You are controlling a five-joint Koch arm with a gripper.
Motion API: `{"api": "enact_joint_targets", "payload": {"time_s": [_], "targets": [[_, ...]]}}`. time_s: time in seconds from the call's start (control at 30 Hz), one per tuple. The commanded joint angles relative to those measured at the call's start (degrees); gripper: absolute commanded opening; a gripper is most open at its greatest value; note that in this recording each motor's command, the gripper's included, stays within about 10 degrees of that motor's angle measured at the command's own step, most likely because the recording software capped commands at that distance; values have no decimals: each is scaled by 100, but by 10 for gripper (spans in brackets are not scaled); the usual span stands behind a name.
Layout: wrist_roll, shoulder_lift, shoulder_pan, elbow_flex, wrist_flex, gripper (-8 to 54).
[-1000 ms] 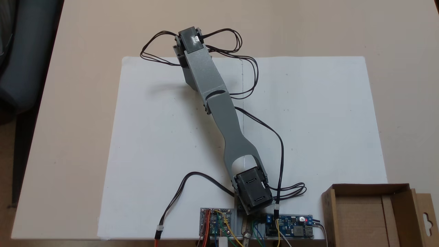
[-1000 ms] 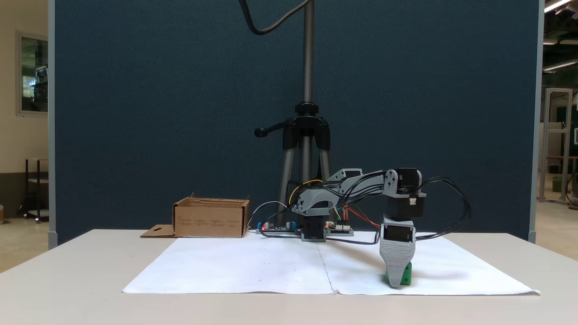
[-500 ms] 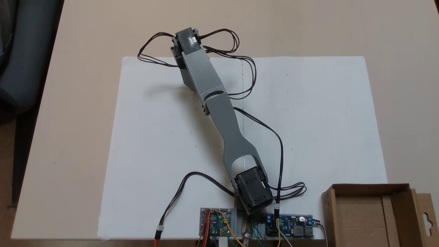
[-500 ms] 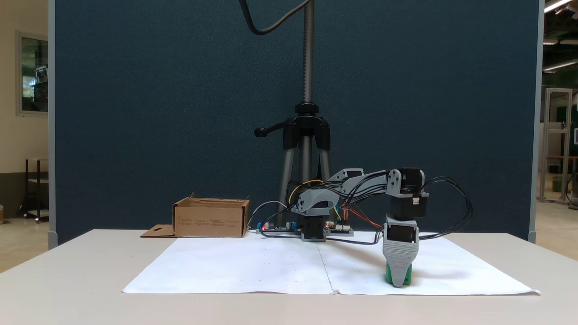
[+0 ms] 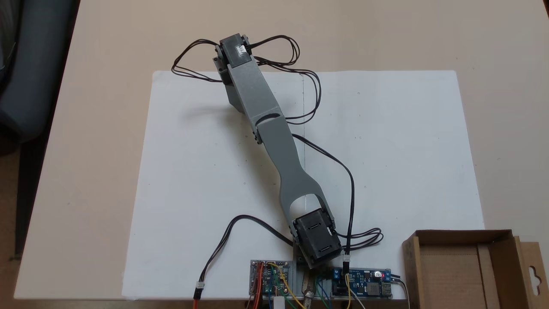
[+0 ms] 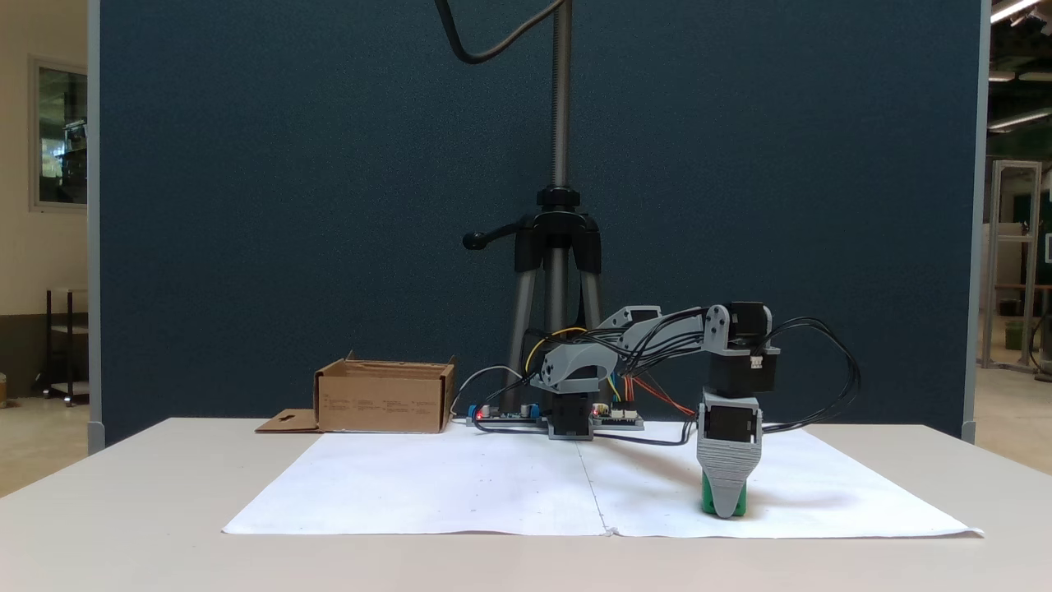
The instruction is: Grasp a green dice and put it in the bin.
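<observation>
Gripper (image 6: 726, 511) shifted slightly right since a second ago, now at green dice (image 6: 704, 501) over white paper (image 6: 460, 485); only one jaw visible, grip state unclear. Bin (image 5: 461, 268) well apart, open paper between

- White paper (image 6: 460, 485) between the pincer (image 6: 725, 510) and the bin (image 6: 385, 400) is lying bare, so there's loads of open room.
- Circuit boards (image 5: 321, 281) and looping black cables (image 5: 343, 171) are crowding the bench (image 6: 123, 510) edge beside the bin.
- Bin flap is lying flat to the side, top gaping open.
</observation>
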Motion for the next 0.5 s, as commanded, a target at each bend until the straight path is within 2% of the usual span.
{"api": "enact_joint_targets", "payload": {"time_s": [0.0, 0.1, 0.2, 0.47], "targets": [[281, 123, -70, -123, 141, 120], [281, 281, 9, -88, 237, 120], [246, 1028, 246, 396, 202, 120], [-721, 3030, 1257, 3146, -1125, 120]]}}
